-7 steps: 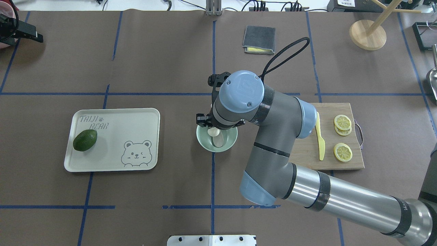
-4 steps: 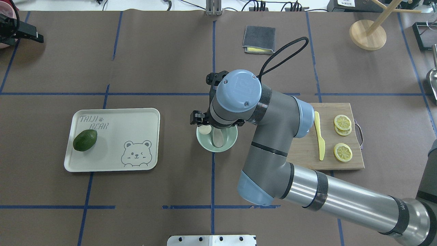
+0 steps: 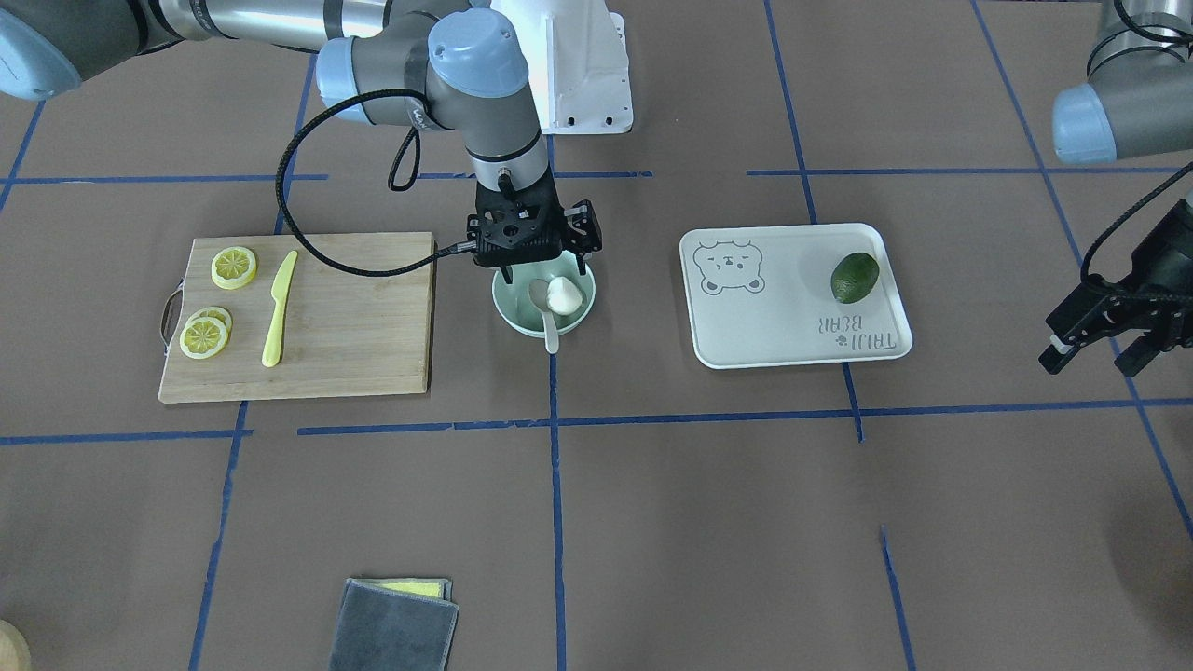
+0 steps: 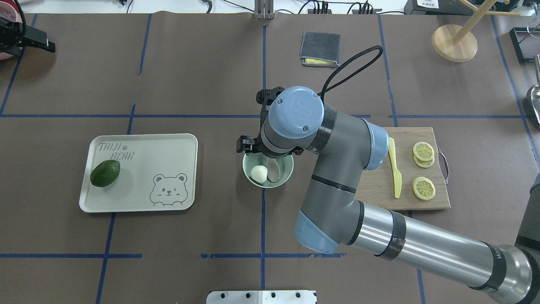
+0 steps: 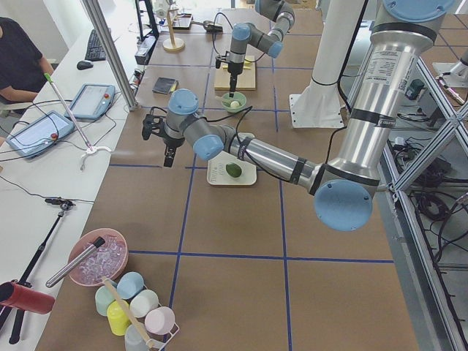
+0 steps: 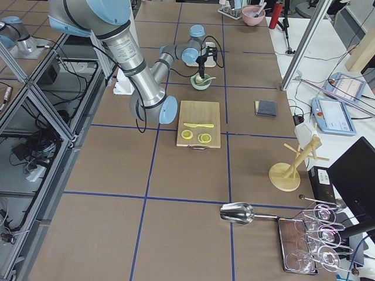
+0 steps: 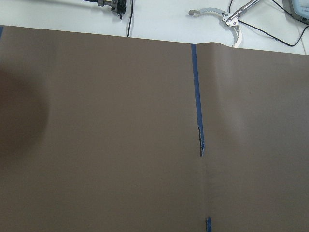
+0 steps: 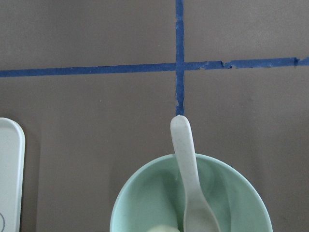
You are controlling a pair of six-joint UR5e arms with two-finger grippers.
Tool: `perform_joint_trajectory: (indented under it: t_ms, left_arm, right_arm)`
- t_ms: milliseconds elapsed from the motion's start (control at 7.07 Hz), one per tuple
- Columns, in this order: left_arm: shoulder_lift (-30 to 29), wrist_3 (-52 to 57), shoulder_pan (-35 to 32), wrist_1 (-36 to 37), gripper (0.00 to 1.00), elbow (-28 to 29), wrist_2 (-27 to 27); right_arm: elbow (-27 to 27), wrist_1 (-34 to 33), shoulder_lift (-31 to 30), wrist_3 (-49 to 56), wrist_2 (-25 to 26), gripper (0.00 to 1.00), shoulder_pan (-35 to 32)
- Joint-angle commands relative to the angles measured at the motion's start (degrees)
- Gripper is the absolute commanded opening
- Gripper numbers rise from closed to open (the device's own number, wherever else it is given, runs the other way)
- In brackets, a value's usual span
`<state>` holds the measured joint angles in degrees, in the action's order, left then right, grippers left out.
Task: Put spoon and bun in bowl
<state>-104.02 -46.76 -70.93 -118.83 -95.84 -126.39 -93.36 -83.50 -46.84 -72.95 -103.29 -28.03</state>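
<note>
Front-facing: right tool (image 3: 543, 272) spread, empty, above bowl (image 3: 515, 318)

Lettering on the flat cream rectangular tray (image 4: 139, 177): "TAIJI" with a small paw print after it, and "BEAR" just beneath, sitting in the tray's far-left corner in the overhead view. From the front-facing camera the same two words show upside down on the tray. On the round pale-blue joint cap (image 4: 296, 110) of the right arm there's a raised logo that looks like "UR". On the dark grey joint collar (image 4: 500, 257) lower down that arm, white lettering starts "Un"; the rest can't be read.
</note>
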Motion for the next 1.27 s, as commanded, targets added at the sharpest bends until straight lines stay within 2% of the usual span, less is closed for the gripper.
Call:
perform_joint_trajectory:
  t_ms: [0,142,283,566,708,991,1132]
  left_arm:
    - [0.0,0.1,-0.1,0.1,1.0,0.3,0.1]
    - [0.3,2.2,-0.3,0.1,1.0,1.1,0.1]
    - [0.4,8.0,-1.4,3.9,1.0,1.0,0.1]
    - [2.1,23.0,-6.2,11.6,1.0,1.2,0.3]
    - [4.2,28.9,-8.3,13.1,1.0,1.3,0.1]
    - [7.6,40.3,-10.4,20.0,1.0,1.2,0.1]
    - [7.6,45.1,-11.4,24.4,1.0,1.2,0.1]
  right_arm:
    - [-0.2,-0.1,0.0,0.2,-0.1,1.0,-0.4]
    - [-1.0,-0.3,-0.4,0.7,-0.7,1.0,-1.8]
    - [-4.2,-2.2,-2.8,1.4,-0.9,1.0,-3.5]
    - [-14.1,-12.3,-7.8,10.8,-4.2,1.0,-8.7]
    - [-17.4,-14.4,-10.4,15.3,-6.4,1.0,-12.1]
    - [-19.4,-14.4,-17.4,25.2,-17.0,1.0,-23.4]
    - [-19.3,-14.6,-20.4,31.7,-18.9,1.0,-27.5]
